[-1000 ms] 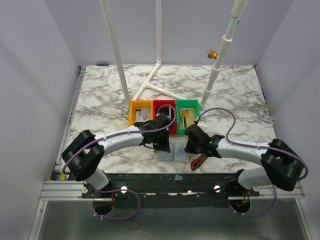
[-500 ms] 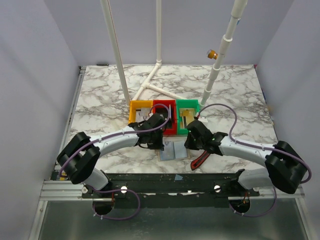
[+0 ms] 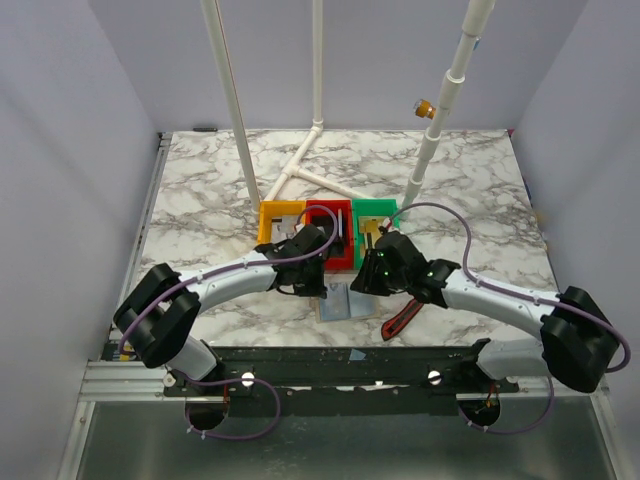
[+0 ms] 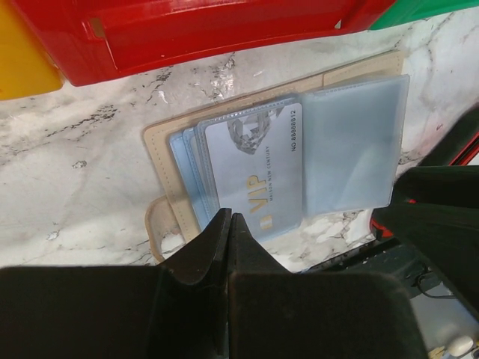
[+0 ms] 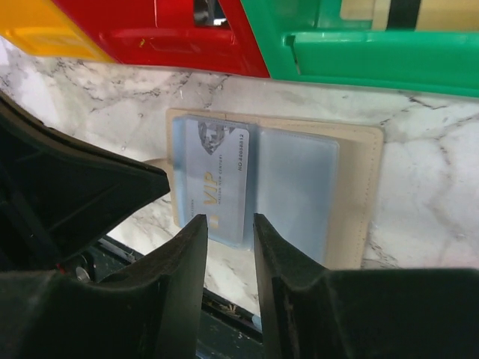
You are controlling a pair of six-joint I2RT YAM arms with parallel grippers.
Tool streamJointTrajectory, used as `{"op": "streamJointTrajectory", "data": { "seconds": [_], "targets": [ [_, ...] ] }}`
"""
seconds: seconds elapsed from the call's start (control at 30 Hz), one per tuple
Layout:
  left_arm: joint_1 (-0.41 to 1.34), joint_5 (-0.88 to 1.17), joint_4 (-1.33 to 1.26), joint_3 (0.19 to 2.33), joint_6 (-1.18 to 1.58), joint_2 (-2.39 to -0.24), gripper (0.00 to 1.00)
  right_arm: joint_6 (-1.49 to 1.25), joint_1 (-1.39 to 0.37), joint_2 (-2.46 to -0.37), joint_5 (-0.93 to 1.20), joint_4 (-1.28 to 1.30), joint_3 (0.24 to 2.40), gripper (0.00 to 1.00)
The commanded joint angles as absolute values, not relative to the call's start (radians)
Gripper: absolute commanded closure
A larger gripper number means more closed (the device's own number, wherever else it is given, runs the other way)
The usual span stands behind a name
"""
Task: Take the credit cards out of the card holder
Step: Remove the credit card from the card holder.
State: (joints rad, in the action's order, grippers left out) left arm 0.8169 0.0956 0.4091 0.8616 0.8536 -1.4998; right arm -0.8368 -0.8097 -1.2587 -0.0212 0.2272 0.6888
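The card holder (image 3: 346,300) lies open on the marble in front of the bins, tan with blue-grey clear sleeves. A silvery-blue credit card marked VIP (image 4: 258,176) sits in its left stack of sleeves and sticks out at the near edge; it also shows in the right wrist view (image 5: 217,183). My left gripper (image 4: 228,218) is shut and empty, just above the holder's near left corner (image 4: 161,217). My right gripper (image 5: 227,221) is open, hovering over the card's near edge without touching it. A yellowish card (image 3: 372,232) lies in the green bin.
Yellow (image 3: 280,222), red (image 3: 330,222) and green (image 3: 378,215) bins stand in a row just behind the holder. A red-and-black tool (image 3: 402,318) lies to the right near the table's front edge. White pipes (image 3: 300,165) lie and stand further back.
My left gripper moved slightly left. My right gripper moved left and towards the bins, and now hovers over the holder.
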Motion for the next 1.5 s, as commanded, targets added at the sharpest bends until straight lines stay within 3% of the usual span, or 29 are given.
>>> {"op": "streamJointTrajectory", "data": {
  "seconds": [0.0, 0.2, 0.97, 1.47],
  "targets": [
    [0.813, 0.074, 0.386, 0.859, 0.845, -1.516, 1.00, -0.868, -0.807, -1.340, 0.101, 0.111, 0.662, 0.66],
    [0.814, 0.080, 0.369, 0.856, 0.845, -1.546, 1.00, -0.898, -0.807, -1.420, 0.140, 0.010, 0.637, 0.71],
    [0.832, 0.114, 0.341, 0.879, 0.843, -1.625, 1.00, -0.945, -0.799, -1.457, 0.139, -0.156, 0.529, 0.71],
    [0.836, 0.118, 0.351, 0.880, 0.853, -1.653, 1.00, -1.037, -0.687, -1.435, 0.320, -0.446, 0.362, 0.74]
  ]
}}
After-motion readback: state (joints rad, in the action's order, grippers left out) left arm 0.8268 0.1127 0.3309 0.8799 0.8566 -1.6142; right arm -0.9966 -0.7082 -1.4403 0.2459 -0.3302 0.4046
